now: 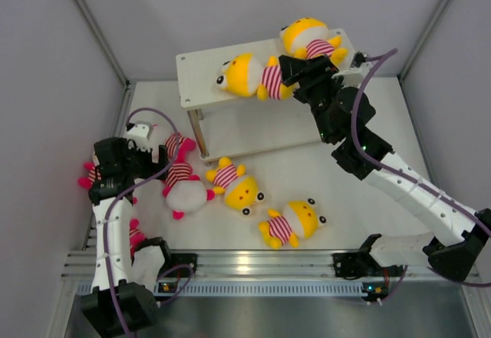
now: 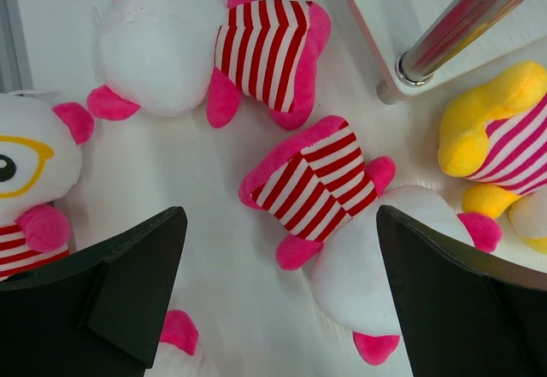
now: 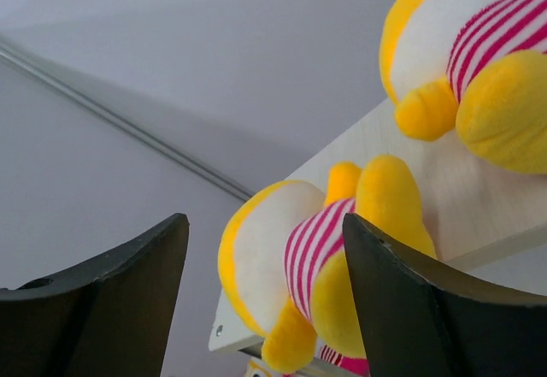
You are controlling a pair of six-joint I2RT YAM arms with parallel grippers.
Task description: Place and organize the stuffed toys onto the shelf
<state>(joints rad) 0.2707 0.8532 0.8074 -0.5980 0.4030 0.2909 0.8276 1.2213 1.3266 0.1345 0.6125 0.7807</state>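
The shelf (image 1: 198,68) stands at the back. Two yellow stuffed toys lie on its top board (image 3: 453,202), one in the middle (image 1: 245,75) and one at the right end (image 1: 311,39). My right gripper (image 1: 295,73) is open and empty, right beside the middle toy's legs (image 3: 316,266). My left gripper (image 1: 146,150) is open and empty, hovering over pink toys on the table. One pink toy (image 2: 342,215) lies face down between its fingers and another (image 2: 197,48) lies beyond it. Two more yellow toys (image 1: 236,187) (image 1: 295,223) lie on the table.
More pink toys lie at the left edge (image 1: 88,175) and beside the left arm's base (image 1: 136,234). A metal shelf leg (image 2: 453,35) stands close to the left gripper. Enclosure walls ring the table.
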